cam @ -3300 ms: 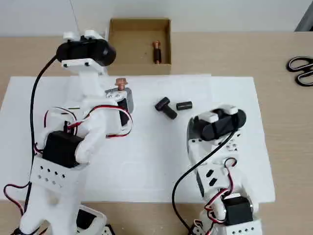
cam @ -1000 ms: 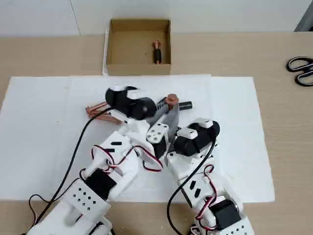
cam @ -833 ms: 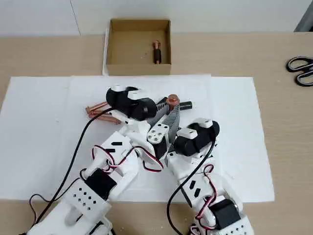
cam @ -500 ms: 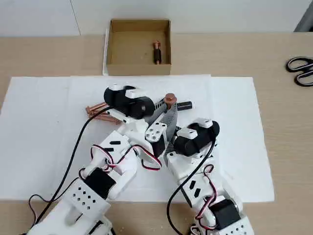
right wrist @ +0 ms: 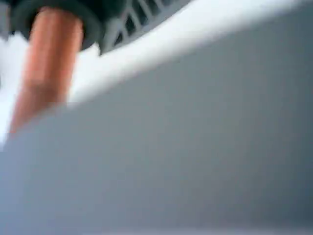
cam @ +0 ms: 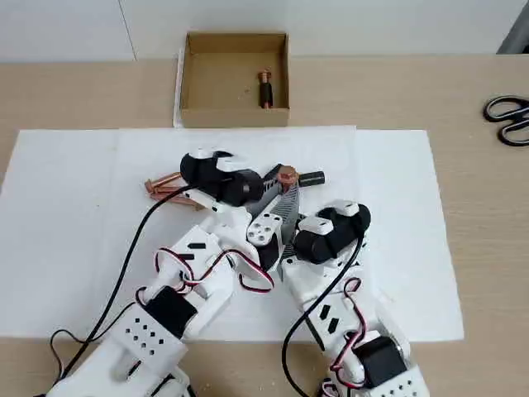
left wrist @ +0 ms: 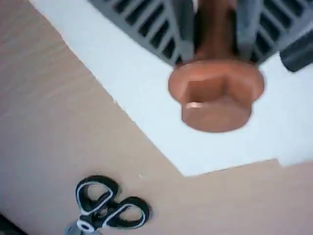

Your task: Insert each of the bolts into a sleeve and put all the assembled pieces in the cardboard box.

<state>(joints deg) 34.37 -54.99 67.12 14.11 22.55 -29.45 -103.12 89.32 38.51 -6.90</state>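
My left gripper (cam: 285,184) is shut on a copper bolt (cam: 287,174), head up, over the middle of the white sheet. In the left wrist view the bolt's hex head (left wrist: 216,95) sits just beyond the tips of the ribbed grey fingers (left wrist: 146,24). My right arm (cam: 329,233) stands close beside it, its gripper end tucked under the left gripper. The right wrist view has the bolt's copper shaft (right wrist: 46,68) coming out of a dark ring (right wrist: 93,29). A black sleeve (cam: 311,178) lies just right of the bolt. The cardboard box (cam: 198,83) holds one assembled piece (cam: 264,87).
Several loose copper bolts (cam: 168,188) lie on the white sheet (cam: 74,231) left of the left arm. Black scissors (cam: 508,116) rest on the wooden table at the far right, and the scissors (left wrist: 110,210) appear in the left wrist view too.
The left arm swung from beside the box to the sheet's middle with the bolt, then lowered it slightly. The right arm came in under it. One black piece is now hidden under the grippers.
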